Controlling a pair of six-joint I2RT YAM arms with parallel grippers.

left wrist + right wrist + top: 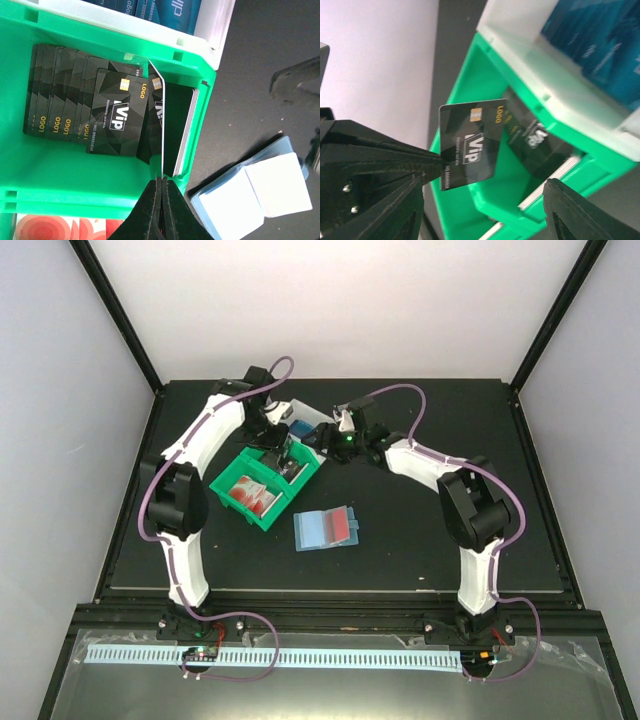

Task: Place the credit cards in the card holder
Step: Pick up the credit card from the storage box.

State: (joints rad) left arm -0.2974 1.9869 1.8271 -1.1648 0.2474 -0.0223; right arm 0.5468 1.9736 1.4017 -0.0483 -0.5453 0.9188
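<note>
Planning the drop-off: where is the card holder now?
Top view: the card holder lies open on the table, centre, just near-right of the green bin.

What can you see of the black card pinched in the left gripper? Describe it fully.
The black card is thin, glossy plastic with a faceted pattern, a gold chip, gold LOGO and white VIP lettering. The left gripper is shut on one edge, holding it on edge above the green bin and the other black cards. Nothing else seems to touch it.
</note>
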